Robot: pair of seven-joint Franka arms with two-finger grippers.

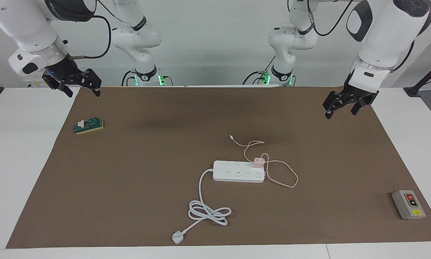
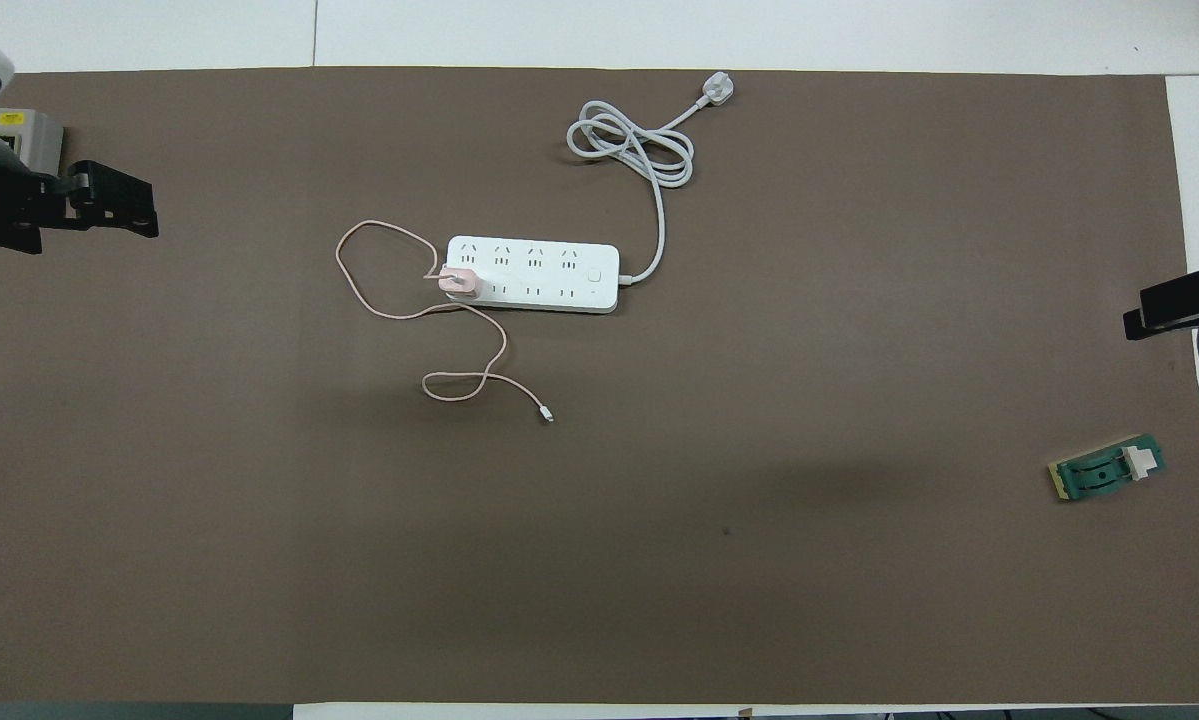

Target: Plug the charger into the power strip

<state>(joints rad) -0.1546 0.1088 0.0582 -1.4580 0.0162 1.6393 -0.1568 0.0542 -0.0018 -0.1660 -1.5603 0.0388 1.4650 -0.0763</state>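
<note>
The charger (image 1: 258,162) sits in the power strip (image 1: 238,171) mid-surface, at its left-arm end; if only half seated, its looped cable (image 1: 283,176) may tug it loose. Left gripper (image 1: 342,104) and right gripper (image 1: 79,85) hang well apart, fingers spread, empty.

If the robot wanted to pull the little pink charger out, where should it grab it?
Probably the small pale pink cube-shaped charger by its two flat sides, coming straight down from above: it stands up from the long white power strip, and its thin cable leaves little else to hold.
</note>
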